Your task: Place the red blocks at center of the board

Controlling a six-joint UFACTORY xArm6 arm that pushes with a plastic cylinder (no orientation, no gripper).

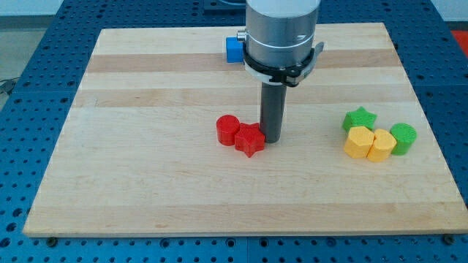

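Observation:
A red cylinder block (227, 130) and a red star-shaped block (250, 139) lie touching each other near the middle of the wooden board (146, 183). My tip (271, 139) stands just right of the red star block, touching or nearly touching its right side. The rod hangs straight down from the arm's grey body at the view's top.
A blue block (234, 49) sits near the board's top edge, partly hidden behind the arm. At the view's right a green star block (359, 118), two yellow blocks (358, 142) (380, 145) and a green cylinder block (403, 137) are clustered together.

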